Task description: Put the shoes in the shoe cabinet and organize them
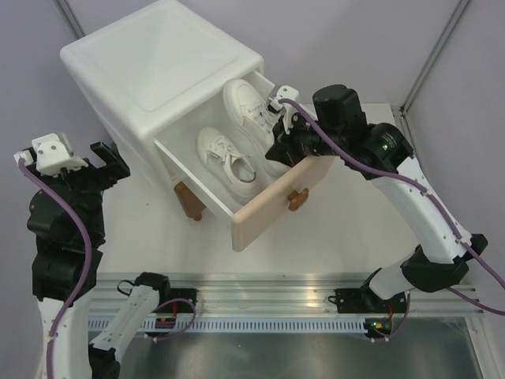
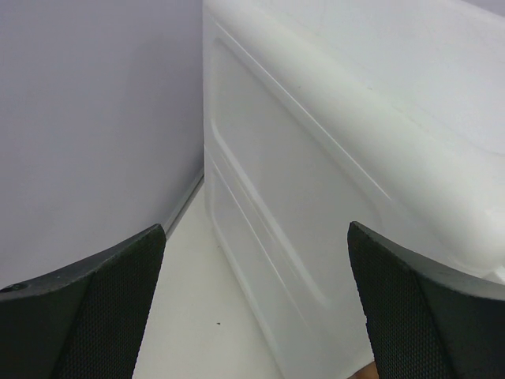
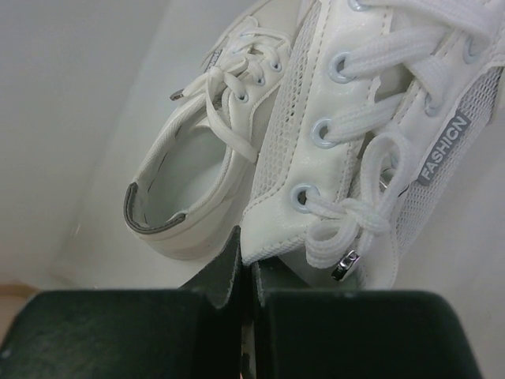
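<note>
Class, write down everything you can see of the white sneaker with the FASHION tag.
The sneaker is all white: glossy leather-like upper, mesh side panel, pale blue eyelets, flat laces tied in a bow with metal tips, a grey FASHION tag. It lies in the open drawer beside its mate, and the right gripper is shut on its edge.

light: bright, even, diffuse overhead | shadows: soft, faint under shoe cabinet on worktop | glare: cabinet whites near clipping | focus: white shoe sharp; left pincer slightly soft
</note>
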You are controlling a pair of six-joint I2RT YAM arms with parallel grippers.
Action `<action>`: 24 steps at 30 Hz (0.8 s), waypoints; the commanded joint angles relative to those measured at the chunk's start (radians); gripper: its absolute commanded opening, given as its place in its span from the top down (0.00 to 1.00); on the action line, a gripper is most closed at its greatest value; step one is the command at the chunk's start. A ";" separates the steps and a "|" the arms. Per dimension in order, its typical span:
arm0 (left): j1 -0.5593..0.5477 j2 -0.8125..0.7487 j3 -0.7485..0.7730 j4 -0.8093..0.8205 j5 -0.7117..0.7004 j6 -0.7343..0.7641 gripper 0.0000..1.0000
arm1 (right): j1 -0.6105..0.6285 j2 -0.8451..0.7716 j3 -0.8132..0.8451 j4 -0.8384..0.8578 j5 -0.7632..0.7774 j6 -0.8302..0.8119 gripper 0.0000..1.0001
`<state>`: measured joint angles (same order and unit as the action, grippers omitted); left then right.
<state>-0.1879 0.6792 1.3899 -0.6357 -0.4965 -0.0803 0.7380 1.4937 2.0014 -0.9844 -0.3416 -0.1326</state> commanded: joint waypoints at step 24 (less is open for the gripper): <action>-0.005 0.003 -0.046 0.151 0.035 0.022 0.00 | 0.006 -0.018 0.068 -0.053 -0.088 -0.050 1.00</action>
<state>-0.1879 0.6586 1.3506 -0.5415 -0.4870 -0.0704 0.7418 1.5322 2.0605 -1.0801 -0.3771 -0.1291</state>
